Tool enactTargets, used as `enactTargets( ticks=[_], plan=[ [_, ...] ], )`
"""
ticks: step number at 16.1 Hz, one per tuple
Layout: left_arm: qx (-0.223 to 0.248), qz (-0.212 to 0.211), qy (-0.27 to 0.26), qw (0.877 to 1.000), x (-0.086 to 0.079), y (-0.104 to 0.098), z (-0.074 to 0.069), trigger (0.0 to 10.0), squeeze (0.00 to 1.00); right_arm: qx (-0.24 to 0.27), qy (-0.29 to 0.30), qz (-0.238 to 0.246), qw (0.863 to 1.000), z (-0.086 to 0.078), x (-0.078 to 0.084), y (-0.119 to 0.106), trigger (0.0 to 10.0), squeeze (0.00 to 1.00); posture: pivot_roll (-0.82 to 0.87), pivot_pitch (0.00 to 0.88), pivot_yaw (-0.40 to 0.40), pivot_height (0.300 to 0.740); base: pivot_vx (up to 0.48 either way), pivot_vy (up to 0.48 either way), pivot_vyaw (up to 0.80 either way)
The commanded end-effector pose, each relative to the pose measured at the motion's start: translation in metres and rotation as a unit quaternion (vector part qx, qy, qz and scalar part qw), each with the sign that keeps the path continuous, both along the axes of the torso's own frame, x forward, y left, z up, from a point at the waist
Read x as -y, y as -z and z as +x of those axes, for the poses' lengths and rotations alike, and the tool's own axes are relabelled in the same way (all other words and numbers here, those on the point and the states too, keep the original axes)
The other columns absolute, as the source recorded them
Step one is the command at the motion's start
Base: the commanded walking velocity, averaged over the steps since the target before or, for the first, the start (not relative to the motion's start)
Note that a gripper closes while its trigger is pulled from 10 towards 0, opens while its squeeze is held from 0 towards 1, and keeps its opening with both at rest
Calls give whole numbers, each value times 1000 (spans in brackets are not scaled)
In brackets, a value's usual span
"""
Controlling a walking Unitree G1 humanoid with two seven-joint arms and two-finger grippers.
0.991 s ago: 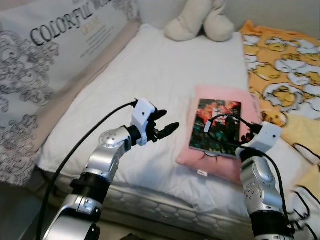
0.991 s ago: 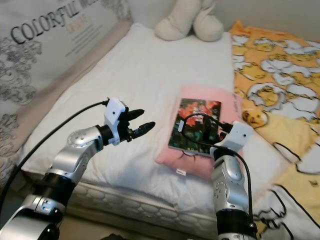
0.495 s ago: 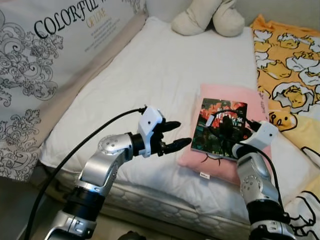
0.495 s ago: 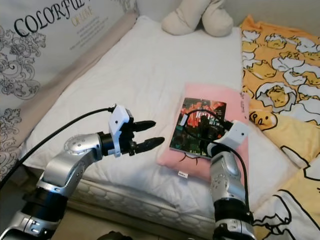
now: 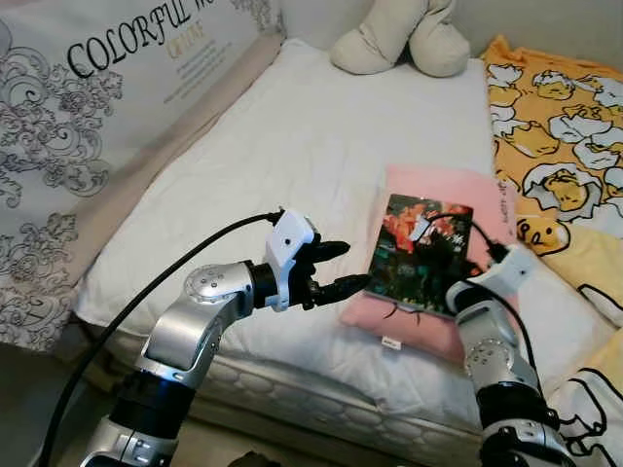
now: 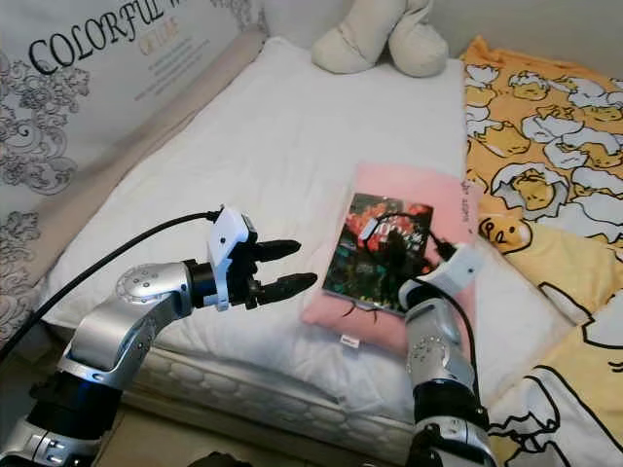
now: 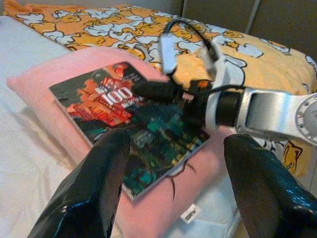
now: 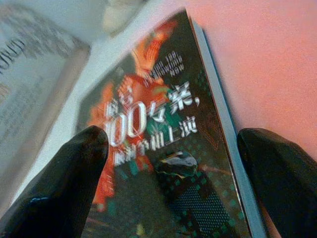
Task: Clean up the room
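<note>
Both grippers, left and right, fingers spread apart, flank a book (lying on a pink pillow).

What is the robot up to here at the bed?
The robot is reaching with both arms toward a dark glossy book with a red-and-green cover, which lies on a flat pink cushion on the white mattress. The right gripper hovers open just above the cover; the left gripper, also open, sits beside the cushion's near edge. Neither holds the book yet.
</note>
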State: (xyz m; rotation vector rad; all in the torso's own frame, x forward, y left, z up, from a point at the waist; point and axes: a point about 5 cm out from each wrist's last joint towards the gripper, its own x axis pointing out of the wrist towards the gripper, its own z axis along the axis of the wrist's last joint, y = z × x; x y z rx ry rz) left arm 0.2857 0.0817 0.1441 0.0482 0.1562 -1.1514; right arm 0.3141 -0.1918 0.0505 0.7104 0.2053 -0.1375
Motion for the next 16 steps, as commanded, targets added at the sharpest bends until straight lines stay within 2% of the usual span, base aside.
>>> enactTargets(
  ticks=[1,4,7,8,12,16],
  plan=[
    [0,4,3,1000,0,-1,-2,10000,0,-53,-28,28,998,-5,-14,18,10000,0,81,0,23,740,0,0,0],
    [-6,3,-1,1000,0,0,0,10000,0,-94,-62,40,993,-7,-22,28,10000,0,84,0,23,740,0,0,0],
    [-9,3,-4,1000,1,2,1,10000,0,-104,-70,48,991,-5,-23,30,10000,0,84,0,23,740,0,0,0],
    [-11,3,-5,1000,1,2,1,10000,0,-109,-77,50,990,-5,-24,31,0,0,84,0,23,740,0,0,0],
    [-14,6,-4,1000,3,6,1,10000,0,-122,-114,65,984,-4,-38,33,0,0,78,0,20,740,0,0,0],
    [-16,8,-4,1000,4,7,1,10000,0,-116,-119,62,984,-6,-38,34,0,0,76,0,19,740,0,0,0]
  ],
)
